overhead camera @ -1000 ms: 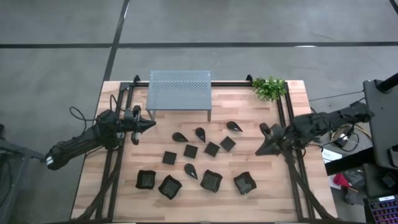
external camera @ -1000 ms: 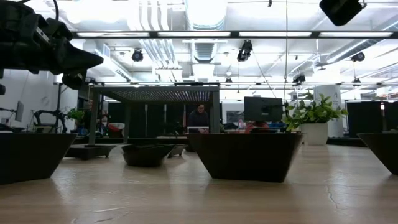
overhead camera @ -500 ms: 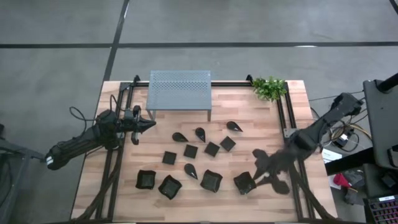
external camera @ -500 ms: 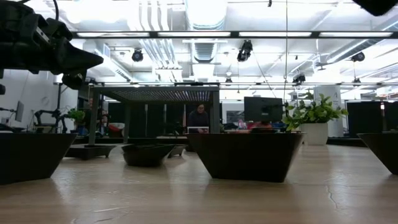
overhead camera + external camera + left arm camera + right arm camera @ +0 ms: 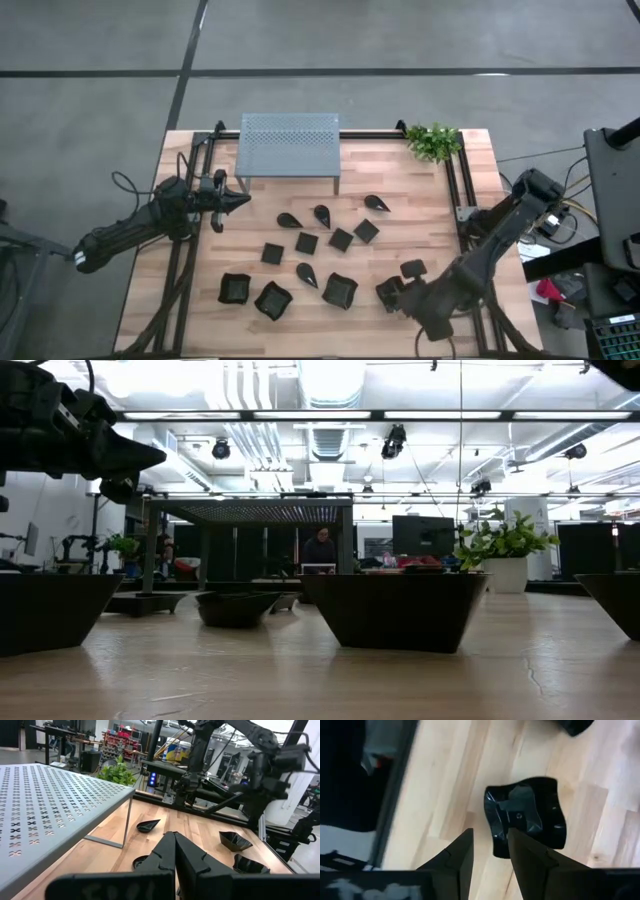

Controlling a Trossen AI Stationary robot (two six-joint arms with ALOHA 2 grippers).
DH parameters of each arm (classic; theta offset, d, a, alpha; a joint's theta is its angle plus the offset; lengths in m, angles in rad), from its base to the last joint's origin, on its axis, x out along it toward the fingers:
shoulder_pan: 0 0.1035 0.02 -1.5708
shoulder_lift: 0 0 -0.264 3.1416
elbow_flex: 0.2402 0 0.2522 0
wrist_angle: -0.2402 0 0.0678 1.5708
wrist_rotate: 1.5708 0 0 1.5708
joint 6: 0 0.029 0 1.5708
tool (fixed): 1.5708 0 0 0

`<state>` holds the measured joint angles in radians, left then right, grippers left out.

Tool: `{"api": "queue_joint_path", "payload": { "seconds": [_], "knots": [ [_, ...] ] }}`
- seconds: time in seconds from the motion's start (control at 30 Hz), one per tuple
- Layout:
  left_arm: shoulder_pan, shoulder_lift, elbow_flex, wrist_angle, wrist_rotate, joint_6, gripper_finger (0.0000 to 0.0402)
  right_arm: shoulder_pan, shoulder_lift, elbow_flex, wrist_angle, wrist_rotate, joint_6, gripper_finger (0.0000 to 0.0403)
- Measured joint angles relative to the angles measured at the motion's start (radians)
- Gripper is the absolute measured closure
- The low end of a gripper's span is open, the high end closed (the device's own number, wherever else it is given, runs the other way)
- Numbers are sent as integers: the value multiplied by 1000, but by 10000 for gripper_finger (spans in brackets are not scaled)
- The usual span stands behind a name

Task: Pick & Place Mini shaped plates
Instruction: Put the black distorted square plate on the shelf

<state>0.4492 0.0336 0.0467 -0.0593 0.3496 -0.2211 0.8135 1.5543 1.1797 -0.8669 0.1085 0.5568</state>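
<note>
Black and glossy, the mini shaped plates (image 5: 320, 262) lay scattered over the pale wooden worktop (image 5: 200, 310): flat squares and teardrop shapes in the middle, and 4 larger wavy-rimmed squares in a row along the near side. 1 wavy-rimmed plate (image 5: 527, 817) sat directly under the right claw (image 5: 400, 292), at the right end of that row, its rim curled and shiny.

A second before, the right claw had hovered farther back, beside the right rail, with its fingers nearly together; it had since swung down toward the near edge and its fingers (image 5: 457, 857) now stood apart, one over the plate's rim and one over bare wood beside it, holding nothing. The left claw (image 5: 243, 199) had not shifted, its fingers pressed together and empty, just in front of the grey perforated shelf (image 5: 290, 145), with a teardrop plate (image 5: 148, 825) beyond it.

Close beyond the right claw ran the worktop's dark right-hand rail (image 5: 395, 800). Bare wood stayed open between the right claw and the green plant (image 5: 433, 141) in the far corner.
</note>
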Motion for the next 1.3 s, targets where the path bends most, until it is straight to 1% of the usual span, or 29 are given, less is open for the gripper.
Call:
{"api": "queue_joint_path", "payload": {
  "seconds": [0.13, 0.6, 0.93, 1.17, 1.3],
  "knots": [
    [0, 0, 0, 0, 0, 0, 399, 1, 49, -12, 26, 14, -2, 296],
    [0, 0, 0, 0, 0, 0, 399, 1, 205, -22, 34, 25, -65, 318],
    [0, 0, 0, 0, 0, 0, 399, 1, 238, -22, 45, 23, -70, 330],
    [0, 0, 0, 1, 0, 0, 399, 1, 260, -23, 47, 23, -70, 326],
    [0, 0, 0, 1, 0, 0, 399, 1, 263, -23, 48, 37, -68, 340]
  ]
}}
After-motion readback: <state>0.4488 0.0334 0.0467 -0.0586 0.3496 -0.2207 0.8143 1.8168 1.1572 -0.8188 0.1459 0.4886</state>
